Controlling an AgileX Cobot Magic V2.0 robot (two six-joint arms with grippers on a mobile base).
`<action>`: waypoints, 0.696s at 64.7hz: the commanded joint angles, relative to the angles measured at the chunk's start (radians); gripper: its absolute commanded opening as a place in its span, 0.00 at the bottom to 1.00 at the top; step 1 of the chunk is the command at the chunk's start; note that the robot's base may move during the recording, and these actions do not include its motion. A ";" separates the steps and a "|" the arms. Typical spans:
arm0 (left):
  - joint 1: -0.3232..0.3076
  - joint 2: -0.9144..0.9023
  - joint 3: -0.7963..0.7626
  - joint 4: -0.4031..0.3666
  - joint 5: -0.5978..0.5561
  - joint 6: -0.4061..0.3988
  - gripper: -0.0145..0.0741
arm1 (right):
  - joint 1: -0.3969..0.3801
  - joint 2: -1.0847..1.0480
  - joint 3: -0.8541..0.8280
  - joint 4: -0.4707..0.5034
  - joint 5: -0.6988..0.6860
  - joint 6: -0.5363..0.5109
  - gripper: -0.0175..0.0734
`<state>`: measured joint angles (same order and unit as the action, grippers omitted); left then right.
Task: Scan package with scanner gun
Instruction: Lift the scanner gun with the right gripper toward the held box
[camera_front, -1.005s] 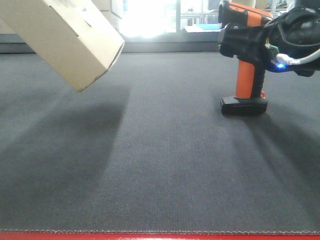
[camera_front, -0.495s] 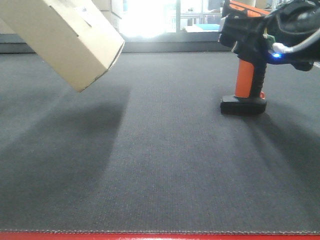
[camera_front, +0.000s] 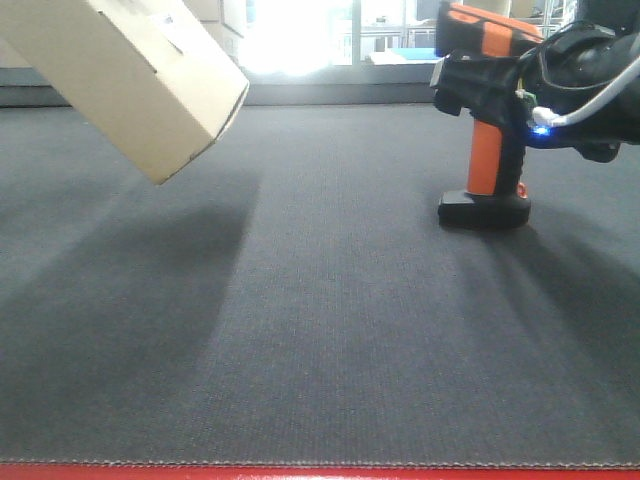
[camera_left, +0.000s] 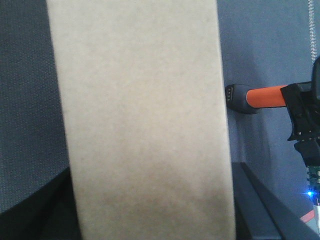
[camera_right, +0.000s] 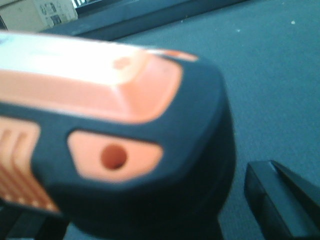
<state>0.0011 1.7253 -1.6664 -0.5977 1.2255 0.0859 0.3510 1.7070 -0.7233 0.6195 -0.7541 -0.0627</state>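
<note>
On the dark tabletop (camera_front: 330, 330) the scanner gun (camera_front: 487, 155) stood upright on its flat base, hard plastic and likely top-heavy, best taken by the orange handle; the right fingers (camera_right: 280, 195) flanked its head, grip unclear, while the left fingers (camera_left: 260, 200) clamped the stiff package (camera_front: 130, 70) aloft.

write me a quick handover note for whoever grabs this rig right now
Left pincer: shut on the package, held tilted in the air above the mat, on the left of the front view.
Right pincer: around the head of the scanner gun; whether it grips is unclear. The scanner's base rests on the mat.
Done: package lifted.
To do: lift the scanner, aim it at the package, scan.
</note>
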 joint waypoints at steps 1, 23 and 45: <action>0.004 -0.011 0.000 -0.024 -0.004 0.009 0.04 | 0.001 -0.002 -0.005 0.007 -0.047 -0.005 0.82; 0.004 -0.011 0.000 -0.024 -0.004 0.009 0.04 | 0.001 -0.002 -0.011 0.043 -0.043 -0.005 0.70; 0.004 -0.011 0.000 -0.024 -0.004 0.009 0.04 | 0.001 -0.007 -0.011 0.043 -0.041 -0.006 0.02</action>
<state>0.0011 1.7253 -1.6664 -0.5977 1.2255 0.0859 0.3528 1.7086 -0.7318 0.6584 -0.7881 -0.0664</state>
